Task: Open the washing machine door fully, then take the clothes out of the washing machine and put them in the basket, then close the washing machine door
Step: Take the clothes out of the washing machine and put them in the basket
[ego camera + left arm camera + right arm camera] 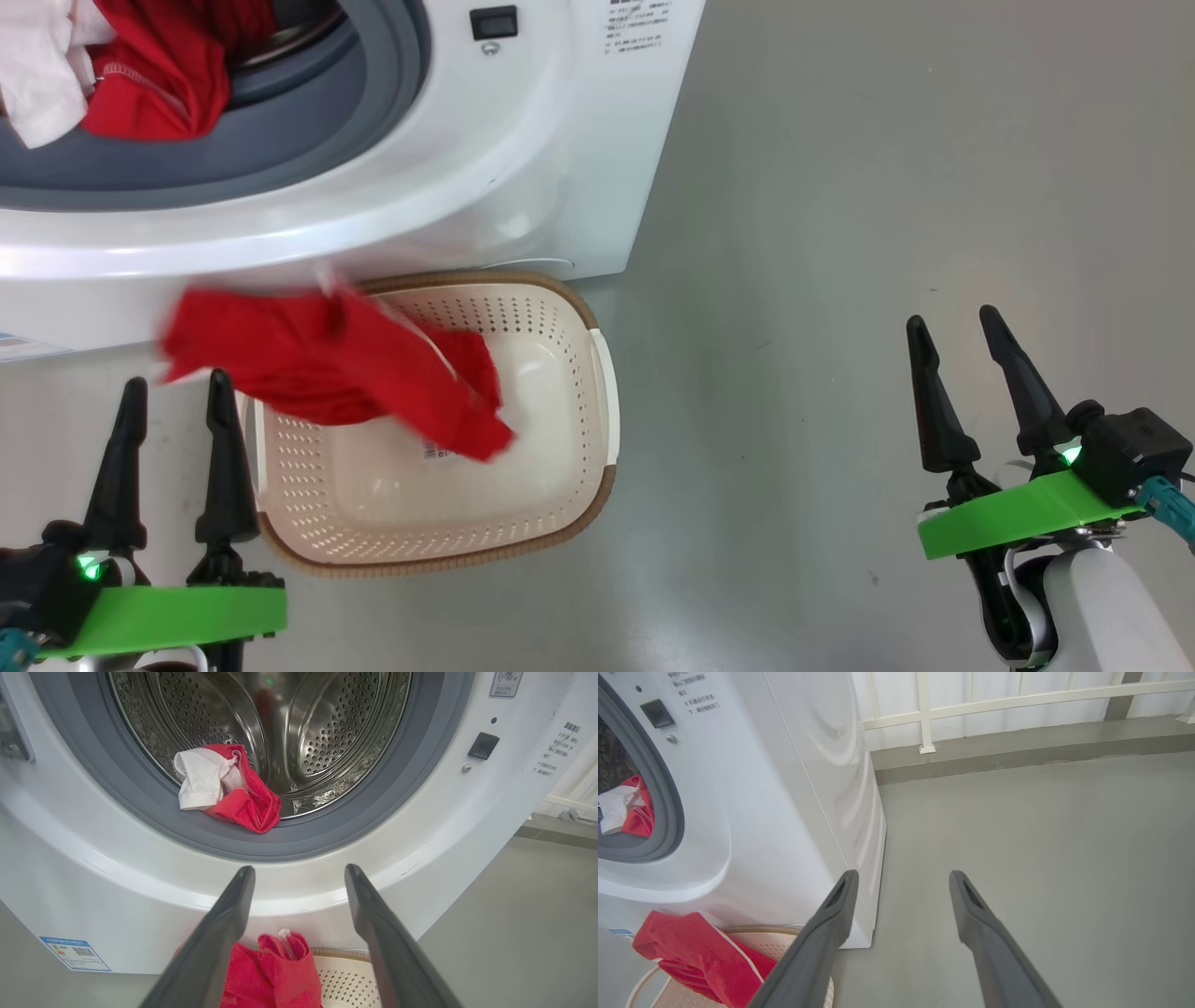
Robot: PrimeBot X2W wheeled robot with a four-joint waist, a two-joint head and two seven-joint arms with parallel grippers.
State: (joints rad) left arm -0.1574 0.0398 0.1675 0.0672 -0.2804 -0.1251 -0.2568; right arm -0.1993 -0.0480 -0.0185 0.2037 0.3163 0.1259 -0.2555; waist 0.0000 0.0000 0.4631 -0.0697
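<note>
The left end effector (177, 378), at the head view's 8 o'clock, and the right end effector (951, 317), at 4 o'clock, both stand with fingers apart and empty. A bright red fabric garment (336, 364) drapes the 10 o'clock rim of the cream-white perforated plastic basket (569, 420), just before the white front-loading washing machine (523, 168). A red-and-white cloth bundle (224, 788) rests at its drum mouth's 7 o'clock.

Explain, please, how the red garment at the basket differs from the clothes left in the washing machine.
The red garment is spread over the basket; the clothes are bunched on the grey gasket of the washing machine. The clothes include a white cloth; the red garment is nearly all red. Both contain bright red fabric.
</note>
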